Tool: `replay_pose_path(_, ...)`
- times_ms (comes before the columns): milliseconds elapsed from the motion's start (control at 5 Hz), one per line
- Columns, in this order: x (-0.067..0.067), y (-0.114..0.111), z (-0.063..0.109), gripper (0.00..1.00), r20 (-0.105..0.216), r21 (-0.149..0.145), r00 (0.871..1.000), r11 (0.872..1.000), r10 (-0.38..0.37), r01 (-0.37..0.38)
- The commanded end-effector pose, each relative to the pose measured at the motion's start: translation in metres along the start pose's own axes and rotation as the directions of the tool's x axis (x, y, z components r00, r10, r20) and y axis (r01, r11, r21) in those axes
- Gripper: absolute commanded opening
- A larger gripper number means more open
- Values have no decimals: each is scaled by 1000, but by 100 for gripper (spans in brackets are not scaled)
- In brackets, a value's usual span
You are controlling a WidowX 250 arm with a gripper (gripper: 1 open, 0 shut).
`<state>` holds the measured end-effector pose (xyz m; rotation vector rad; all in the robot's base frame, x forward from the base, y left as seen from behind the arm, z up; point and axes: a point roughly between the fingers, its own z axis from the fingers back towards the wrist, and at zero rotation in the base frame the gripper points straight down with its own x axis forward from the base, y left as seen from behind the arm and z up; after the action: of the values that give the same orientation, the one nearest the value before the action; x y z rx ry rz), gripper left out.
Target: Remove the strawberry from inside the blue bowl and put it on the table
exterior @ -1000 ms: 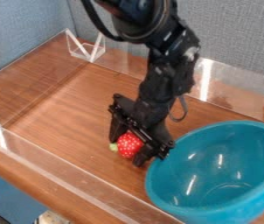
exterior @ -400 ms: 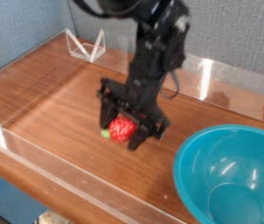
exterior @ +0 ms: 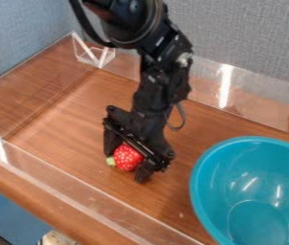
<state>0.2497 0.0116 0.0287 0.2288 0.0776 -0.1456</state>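
Black robot arm bent steeply down, black gripper (exterior: 133,156) (jaws spread) straddling small red strawberry (exterior: 128,158) on brown wood-grain table (exterior: 57,105), glossy teal-blue bowl (exterior: 252,191) well apart

The table (exterior: 57,105) beneath the gripper (exterior: 132,156) is brown wood-grain with a polished sheen, edged by clear, glossy acrylic walls (exterior: 250,88). The gripper looks like matt black plastic. Between its fingers the strawberry (exterior: 128,159) has dotted red skin. To its right, the blue bowl (exterior: 252,188) is smooth and glossy.
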Motion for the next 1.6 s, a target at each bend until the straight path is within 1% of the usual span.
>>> replay_pose_path(0,-2,8,-3,0,28,-3,1000,1000,3,-3)
replay_pose_path(200,-5,10,-6,0,41,-4,999,1000,-10,11)
replay_pose_path(600,3,13,-14,0,54,-4,998,1000,-26,26)
replay_pose_path(800,6,13,-1,100,79,-6,995,998,-56,56)
replay_pose_path(1000,4,24,-1,100,99,-11,994,999,-35,37)
replay_pose_path(1200,3,34,4,100,125,-22,992,1000,-14,17)
replay_pose_path(1400,7,24,7,100,137,-33,990,999,24,-20)
